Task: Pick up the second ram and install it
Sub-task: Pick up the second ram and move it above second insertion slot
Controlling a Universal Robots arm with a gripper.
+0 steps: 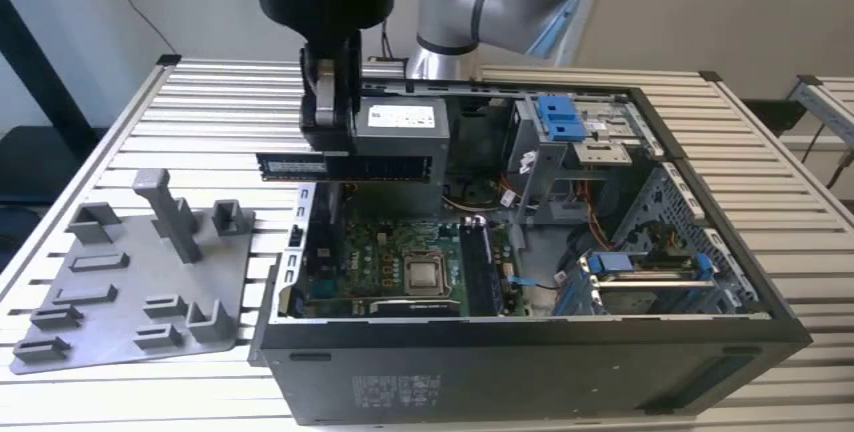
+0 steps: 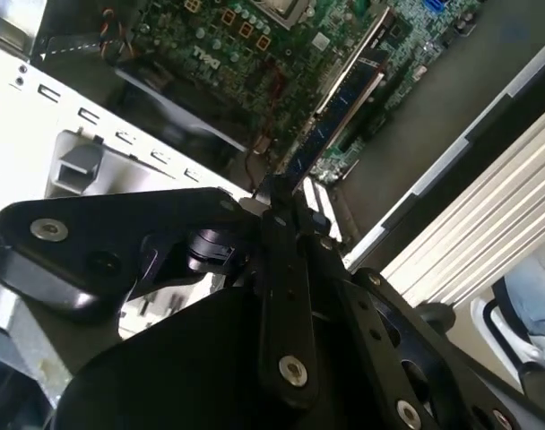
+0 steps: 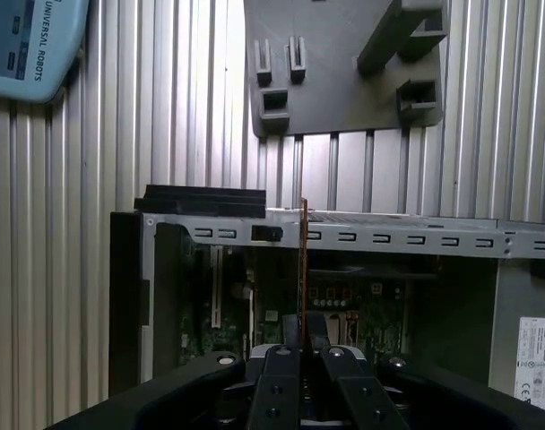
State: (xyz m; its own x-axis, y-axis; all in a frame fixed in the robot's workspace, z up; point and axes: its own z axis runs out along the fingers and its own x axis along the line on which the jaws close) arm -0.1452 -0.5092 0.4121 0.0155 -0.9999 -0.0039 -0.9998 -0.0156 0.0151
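The second ram [image 1: 380, 166] is a thin dark stick held level above the open computer case [image 1: 534, 320], over the side nearest the exterior view's left. My gripper [image 1: 331, 157] is shut on the stick near its middle. In the second wrist view the ram [image 2: 333, 115] reaches from the gripper [image 2: 277, 204] out over the green motherboard [image 2: 255, 36]. The first wrist view shows the ram [image 3: 304, 260] edge-on as a thin line rising from the gripper [image 3: 304, 339] across the case wall.
A grey holder plate [image 1: 134, 287] with upright posts lies on the slatted table beside the case, toward the exterior view's left; it is also in the first wrist view [image 3: 344, 81]. Inside the case are the motherboard [image 1: 400, 252], a power supply [image 1: 400, 122] and blue-latched drive cages [image 1: 561, 117]. A teach pendant [image 3: 21, 45] rests on the table.
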